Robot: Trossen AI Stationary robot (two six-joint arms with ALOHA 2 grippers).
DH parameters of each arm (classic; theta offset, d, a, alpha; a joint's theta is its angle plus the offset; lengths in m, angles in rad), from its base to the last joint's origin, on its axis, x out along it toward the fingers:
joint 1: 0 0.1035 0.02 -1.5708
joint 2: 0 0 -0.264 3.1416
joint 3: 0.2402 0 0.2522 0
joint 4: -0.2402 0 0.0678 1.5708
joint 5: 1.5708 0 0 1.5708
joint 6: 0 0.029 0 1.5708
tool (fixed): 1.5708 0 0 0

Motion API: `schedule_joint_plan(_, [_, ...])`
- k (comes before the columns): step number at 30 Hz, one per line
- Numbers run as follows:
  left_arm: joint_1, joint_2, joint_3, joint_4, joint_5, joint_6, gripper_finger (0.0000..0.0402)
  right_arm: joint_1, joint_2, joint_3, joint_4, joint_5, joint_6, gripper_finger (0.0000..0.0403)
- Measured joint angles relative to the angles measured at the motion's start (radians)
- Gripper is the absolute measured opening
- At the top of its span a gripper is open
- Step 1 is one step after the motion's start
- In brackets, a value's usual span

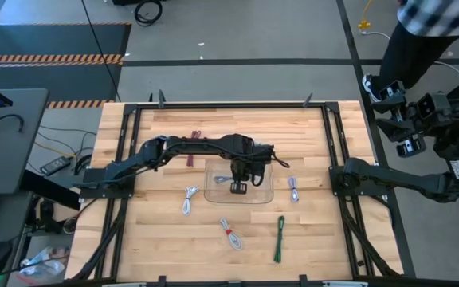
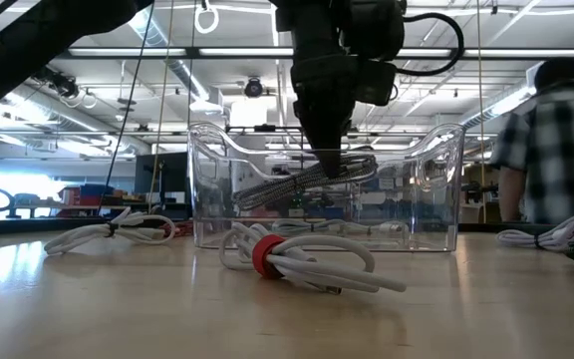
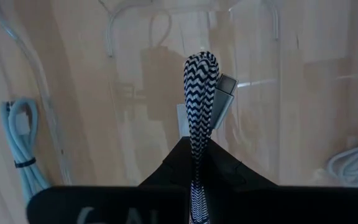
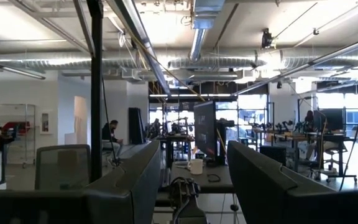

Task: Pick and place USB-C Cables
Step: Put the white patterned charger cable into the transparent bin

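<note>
My left gripper [image 1: 237, 186] reaches down into the clear plastic tray [image 1: 264, 196] at the table's middle. It is shut on a black-and-white braided cable [image 2: 302, 182] with a silver plug [image 3: 224, 93]. Loose cables lie on the table around the tray. These are a white one [image 1: 190, 199], a white one with a red tie [image 1: 229, 233], a green one [image 1: 280, 237], a grey-blue one [image 1: 293, 189] and a dark red one [image 1: 196, 135]. My right gripper [image 1: 378, 112] waits at the table's right side, open and empty. My left gripper pinches the folded braided cable between its two fingers [image 3: 185, 168], coming from above and pointing down. The cable's looped end [image 3: 201, 68] and its plug stick out past the fingertips. In the low view the cable slants inside the tray, with its left end [image 2: 252, 197] lower. I cannot tell whether it touches the tray floor.
In the low view the red-tied white cable [image 2: 287, 257] lies just in front of the tray, and another white cable [image 2: 118, 231] lies to its left. Black frame rails [image 1: 130, 143] run along the table's sides. A person in a checked shirt [image 2: 556, 150] stands beyond the far right corner.
</note>
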Motion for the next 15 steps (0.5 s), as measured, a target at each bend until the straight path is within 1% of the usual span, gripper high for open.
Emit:
schedule_joint_plan(9, [0.002,0.0,0.0,0.005,0.001,0.014,0.0019,0.0,0.0,0.0,-0.001,0.0,0.0,0.0191])
schedule_joint_plan(13, [0.002,0.028,0.0,0.004,0.006,0.011,0.0019,0.0,0.0,0.0,-0.001,0.0,0.0,0.0191])
schedule_joint_plan(15, [0.002,0.046,0.001,0.032,0.006,0.014,0.0019,0.0,0.001,0.0,-0.002,0.0,0.0,0.0191])
